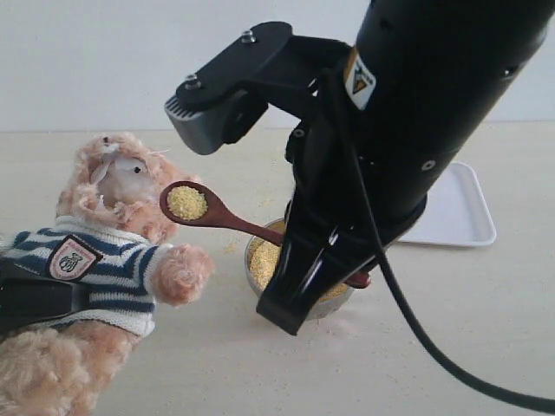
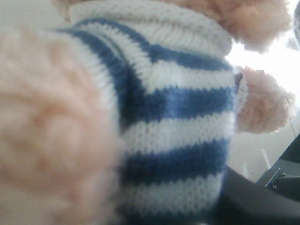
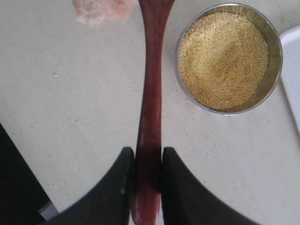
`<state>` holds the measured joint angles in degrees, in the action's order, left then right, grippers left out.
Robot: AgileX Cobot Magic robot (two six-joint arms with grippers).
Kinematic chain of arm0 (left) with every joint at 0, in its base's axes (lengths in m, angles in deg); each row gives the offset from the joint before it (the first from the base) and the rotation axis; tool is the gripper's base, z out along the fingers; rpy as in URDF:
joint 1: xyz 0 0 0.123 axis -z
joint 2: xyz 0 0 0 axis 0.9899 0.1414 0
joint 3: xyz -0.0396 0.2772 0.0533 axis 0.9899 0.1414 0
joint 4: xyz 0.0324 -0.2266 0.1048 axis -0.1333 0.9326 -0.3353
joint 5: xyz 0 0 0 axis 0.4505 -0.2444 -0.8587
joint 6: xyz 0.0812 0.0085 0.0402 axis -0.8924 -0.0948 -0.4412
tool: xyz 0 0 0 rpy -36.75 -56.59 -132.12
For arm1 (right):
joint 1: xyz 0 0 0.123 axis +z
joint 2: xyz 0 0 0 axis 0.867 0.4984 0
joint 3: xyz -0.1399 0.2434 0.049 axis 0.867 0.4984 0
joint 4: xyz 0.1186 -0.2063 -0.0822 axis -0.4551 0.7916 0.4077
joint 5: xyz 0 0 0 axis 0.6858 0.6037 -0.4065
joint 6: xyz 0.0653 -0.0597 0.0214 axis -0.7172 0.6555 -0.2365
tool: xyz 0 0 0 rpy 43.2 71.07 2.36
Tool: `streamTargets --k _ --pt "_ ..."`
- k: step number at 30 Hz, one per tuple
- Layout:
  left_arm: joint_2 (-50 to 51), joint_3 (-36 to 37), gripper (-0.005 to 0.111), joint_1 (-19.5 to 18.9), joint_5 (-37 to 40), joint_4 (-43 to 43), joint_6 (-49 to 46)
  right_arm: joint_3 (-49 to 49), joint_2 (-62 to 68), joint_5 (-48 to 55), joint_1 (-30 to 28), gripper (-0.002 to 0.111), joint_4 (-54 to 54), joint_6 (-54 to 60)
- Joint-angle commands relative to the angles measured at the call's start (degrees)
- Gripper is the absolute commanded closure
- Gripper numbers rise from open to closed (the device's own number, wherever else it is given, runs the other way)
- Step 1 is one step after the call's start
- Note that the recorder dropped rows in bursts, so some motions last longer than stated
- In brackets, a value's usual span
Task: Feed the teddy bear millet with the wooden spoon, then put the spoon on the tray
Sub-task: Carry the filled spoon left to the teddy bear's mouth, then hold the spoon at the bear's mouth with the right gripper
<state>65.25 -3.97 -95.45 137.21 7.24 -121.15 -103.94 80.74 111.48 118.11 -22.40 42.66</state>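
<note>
Wooden spoon (image 1: 227, 218) sat pinched by its handle end between the 2 right fingers (image 3: 117, 192), which were closed nearly together on the thin stem, at the centre of the exterior frame near the steel bowl (image 3: 273, 82). Its long axis ran from those fingers up and to the left, ending in an oval scoop heaped with millet (image 1: 186, 203) and held about level. The teddy bear (image 1: 104, 251) leaned at the left of the frame, its pale muzzle just left of and slightly above the loaded tip, close but apart. The left fingers (image 1: 35, 299) appeared clamped across its striped shirt. The next move therefore looked like a short push up-left along the handle's own line by the right arm. The tray (image 1: 455, 212) lay well apart toward the right edge, on the worktop (image 1: 260, 373).
</note>
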Motion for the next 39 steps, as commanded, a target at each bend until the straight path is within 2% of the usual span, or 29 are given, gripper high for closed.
streamTargets --k 1,21,27,39 --pt "0.0 0.2 0.102 -0.1 0.8 1.1 -0.4 -2.2 1.0 0.0 1.6 0.108 0.9 -0.3" --pt "0.0 0.2 0.102 -0.1 0.9 1.1 -0.4 -12.2 11.1 0.0 2.6 0.108 6.5 0.7" --pt "0.0 0.2 0.102 -0.1 0.9 1.1 -0.4 -13.7 14.0 0.0 5.2 0.108 13.4 1.2" --pt "0.0 0.2 0.102 -0.1 0.8 1.1 -0.4 -13.7 19.9 0.0 12.0 0.108 34.6 0.1"
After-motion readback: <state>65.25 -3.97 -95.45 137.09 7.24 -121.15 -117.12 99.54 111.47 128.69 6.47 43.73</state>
